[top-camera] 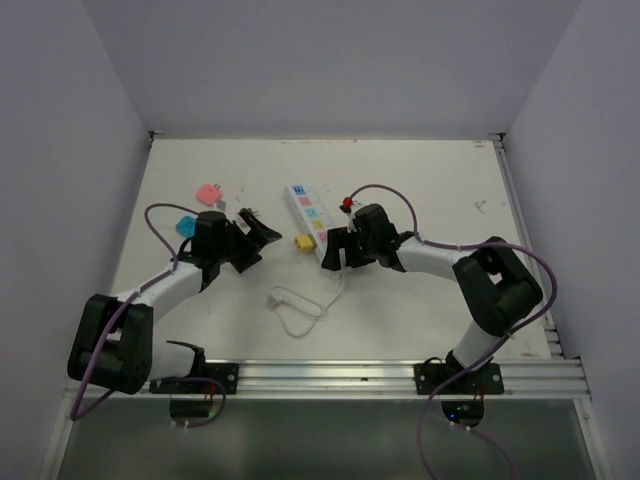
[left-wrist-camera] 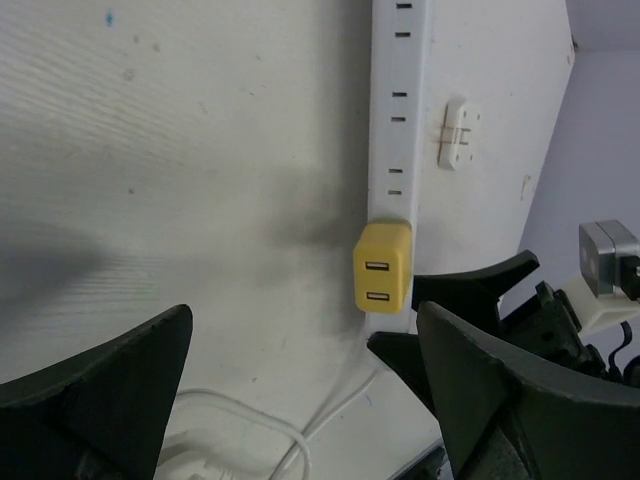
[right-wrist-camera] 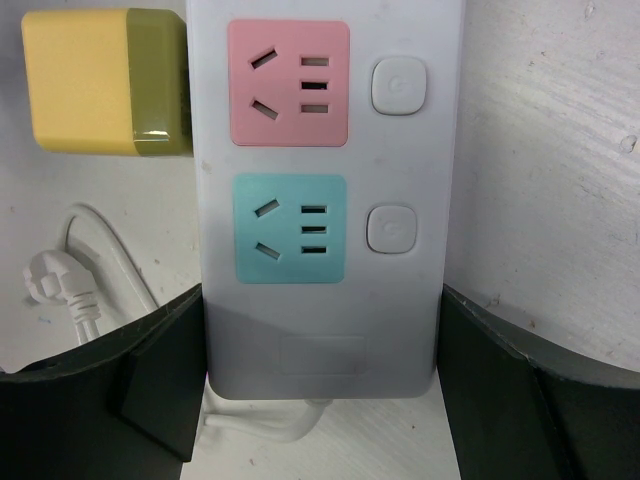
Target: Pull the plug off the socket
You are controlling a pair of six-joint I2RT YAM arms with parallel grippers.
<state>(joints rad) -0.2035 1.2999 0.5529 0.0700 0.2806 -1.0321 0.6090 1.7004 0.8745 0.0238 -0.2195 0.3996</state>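
- Could slip off the yellow plug if closing the wide-spread left gripper off-centre
- Might drag the socket sideways (right gripper pinching only its near end)

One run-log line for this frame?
plug: seated in socket | left gripper: open, facing plug, no contact | right gripper: gripping socket's near end
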